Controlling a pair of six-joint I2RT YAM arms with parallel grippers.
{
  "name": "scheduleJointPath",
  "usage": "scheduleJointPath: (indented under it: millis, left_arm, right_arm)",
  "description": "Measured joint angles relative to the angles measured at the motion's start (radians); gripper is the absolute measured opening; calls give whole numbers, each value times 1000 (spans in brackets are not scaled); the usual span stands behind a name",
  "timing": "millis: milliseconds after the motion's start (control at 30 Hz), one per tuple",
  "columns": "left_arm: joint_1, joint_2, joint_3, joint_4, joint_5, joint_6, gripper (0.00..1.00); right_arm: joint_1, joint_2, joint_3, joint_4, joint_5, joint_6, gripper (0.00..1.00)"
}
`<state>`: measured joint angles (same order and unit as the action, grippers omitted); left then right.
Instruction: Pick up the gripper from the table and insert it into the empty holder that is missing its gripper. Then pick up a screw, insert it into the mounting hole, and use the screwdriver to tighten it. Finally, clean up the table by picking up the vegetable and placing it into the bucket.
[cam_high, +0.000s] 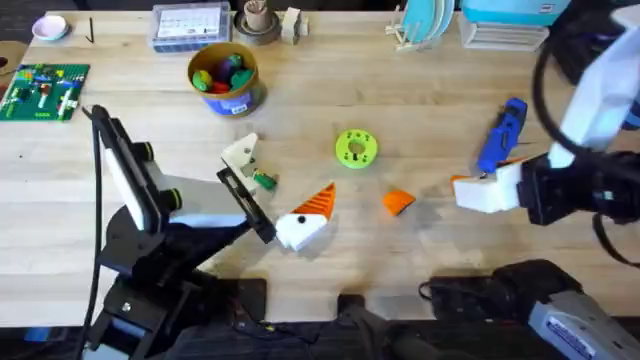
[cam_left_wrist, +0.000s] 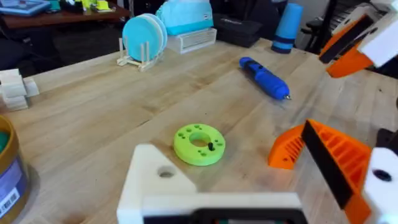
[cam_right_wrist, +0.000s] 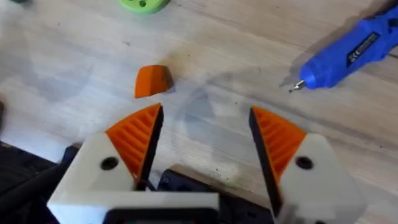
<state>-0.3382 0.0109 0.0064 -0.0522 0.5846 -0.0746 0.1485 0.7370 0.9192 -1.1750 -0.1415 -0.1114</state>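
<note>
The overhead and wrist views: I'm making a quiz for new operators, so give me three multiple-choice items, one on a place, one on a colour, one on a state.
1. Where does the loose orange gripper lie?
A. inside the bucket
B. on the table between the green disc and the right pincer
C. on the circuit board

2. What colour is the screwdriver?
A. blue
B. red
C. white

3. How does the right pincer stand?
A. shut on the screwdriver
B. shut on the gripper
C. open, holding nothing

Answers: 1 B, it lies on bare wood right of the green disc; 2 A, its body is blue; 3 C, the right wrist view shows table between its orange pads.
</note>
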Motion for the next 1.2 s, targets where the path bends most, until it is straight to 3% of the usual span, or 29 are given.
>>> scheduleJointPath:
  millis: [267,400,800,1200]
  left_arm:
    - [0,0,0,0,0,0,993]
    - [0,0,0,0,0,0,993]
    - [0,0,0,0,1,0,993]
    - [0,0,0,0,3,0,993]
  right_arm:
    - [211,103,0,29,6,2,870]
    - [269,181,0,56,6,2,870]
    - [330,460,0,147,6,37,870]
    - [403,581,-22,201,6,38,870]
